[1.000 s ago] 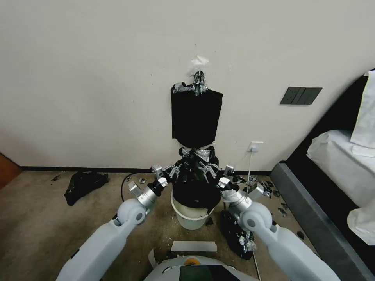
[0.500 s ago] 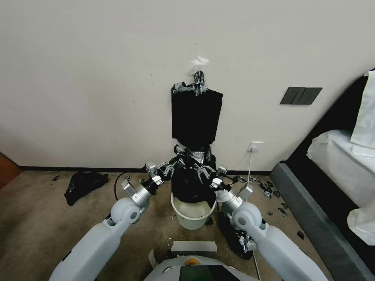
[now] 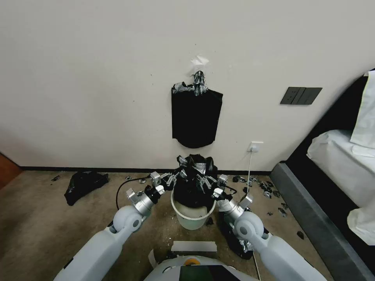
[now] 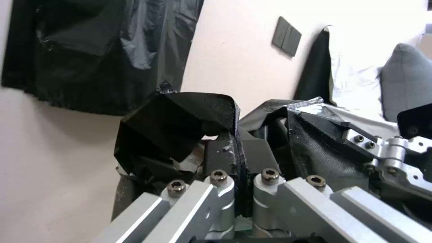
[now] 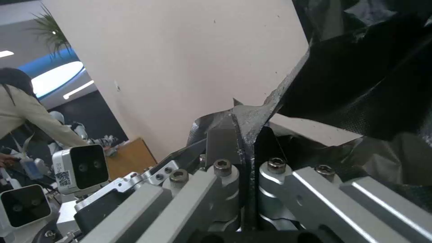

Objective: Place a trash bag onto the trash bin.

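Observation:
The trash bin (image 3: 191, 221), round and cream-white, stands on the carpet just ahead of my base. The trash bag (image 3: 192, 193), glossy black with silver tape at its rim, hangs bunched over the bin's mouth, its lower part reaching inside. My left gripper (image 3: 174, 178) pinches the bag's rim on one side and my right gripper (image 3: 201, 180) holds the other side. Up close, the left gripper (image 4: 237, 152) is shut on folded black film of the trash bag (image 4: 180, 121). The right gripper (image 5: 247, 135) is shut on a taped edge of the trash bag (image 5: 360, 84).
A flat black bundle of bags (image 3: 195, 117) hangs on the wall above the bin. Black plastic heaps lie on the floor at the left (image 3: 84, 183) and beside my right arm (image 3: 234, 234). A bed frame (image 3: 308, 210) runs along the right. A white strip (image 3: 194, 246) lies near my base.
Both grippers have come down with the bag. Its top now hangs below the wall bundle with a gap between them, and it sits closer over the bin.

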You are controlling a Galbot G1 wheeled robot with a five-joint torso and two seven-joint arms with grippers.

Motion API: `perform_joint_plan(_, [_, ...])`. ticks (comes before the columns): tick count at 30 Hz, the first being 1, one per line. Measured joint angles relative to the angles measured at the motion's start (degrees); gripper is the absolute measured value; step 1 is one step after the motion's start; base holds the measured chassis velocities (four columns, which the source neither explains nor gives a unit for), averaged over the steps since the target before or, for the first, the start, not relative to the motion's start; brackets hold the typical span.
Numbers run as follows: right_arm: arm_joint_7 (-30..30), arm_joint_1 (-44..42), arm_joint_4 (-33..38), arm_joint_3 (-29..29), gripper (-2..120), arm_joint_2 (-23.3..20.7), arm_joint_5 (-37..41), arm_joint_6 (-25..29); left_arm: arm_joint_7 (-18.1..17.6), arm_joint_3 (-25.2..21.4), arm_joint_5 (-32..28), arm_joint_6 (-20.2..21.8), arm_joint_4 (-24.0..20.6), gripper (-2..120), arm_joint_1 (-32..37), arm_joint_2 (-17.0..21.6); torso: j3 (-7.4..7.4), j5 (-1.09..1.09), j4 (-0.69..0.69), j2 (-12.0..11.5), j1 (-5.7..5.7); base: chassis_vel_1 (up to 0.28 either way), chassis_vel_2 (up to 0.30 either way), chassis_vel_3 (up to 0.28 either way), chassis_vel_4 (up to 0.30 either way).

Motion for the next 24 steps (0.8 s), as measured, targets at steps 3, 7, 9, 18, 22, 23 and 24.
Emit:
perform_joint_plan(3, [0.0, -0.23, -0.95, 0.45, 0, -1.65, -0.3, 0.4, 0.45, -0.86, 0.3, -0.9, 0.83, 0, 1.01, 0.42, 0.0, 0.0, 0.01, 0.0, 0.0, 0.0, 0.0, 0.0, 0.0])
perform_joint_plan(7, [-0.01, -0.74, -1.01, 0.98, 0, -3.35, -0.65, 0.5, 0.81, -1.4, 0.39, -1.61, 1.32, 0, 1.45, 1.12, 0.0, 0.0, 0.0, 0.0, 0.0, 0.0, 0.0, 0.0, 0.0])
perform_joint_plan(9, [-0.01, -0.9, -1.01, 1.13, 0, -3.66, -0.77, 0.53, 0.87, -1.51, 0.39, -1.7, 1.34, 0, 1.57, 1.29, 0.0, 0.0, 0.0, 0.0, 0.0, 0.0, 0.0, 0.0, 0.0])
perform_joint_plan(18, [4.49, -4.54, -0.74, 3.34, 0, -7.57, -6.12, -0.81, 2.02, -2.75, 0.39, -2.54, 1.66, 0, 3.78, 3.61, 0.0, 0.01, 0.0, 0.0, 0.0, 0.0, 0.0, 0.0, 0.0])
perform_joint_plan(22, [5.82, -5.45, -0.83, 3.48, 0, -7.73, -7.24, -1.07, 2.6, -3.02, 0.38, -2.69, 1.67, 0, 4.73, 3.71, 0.0, 0.01, 0.0, 0.0, 0.0, 0.0, 0.0, 0.0, 0.0])
perform_joint_plan(23, [5.96, -5.58, -0.83, 3.48, 0, -7.77, -7.43, -1.1, 2.69, -3.04, 0.39, -2.71, 1.66, 0, 4.91, 3.72, 0.0, 0.01, 0.0, 0.0, 0.0, 0.0, 0.0, 0.0, 0.0])
perform_joint_plan(24, [5.96, -5.58, -0.83, 3.48, 0, -7.77, -7.43, -1.1, 2.69, -3.04, 0.39, -2.71, 1.66, 0, 4.91, 3.72, 0.0, 0.01, 0.0, 0.0, 0.0, 0.0, 0.0, 0.0, 0.0])
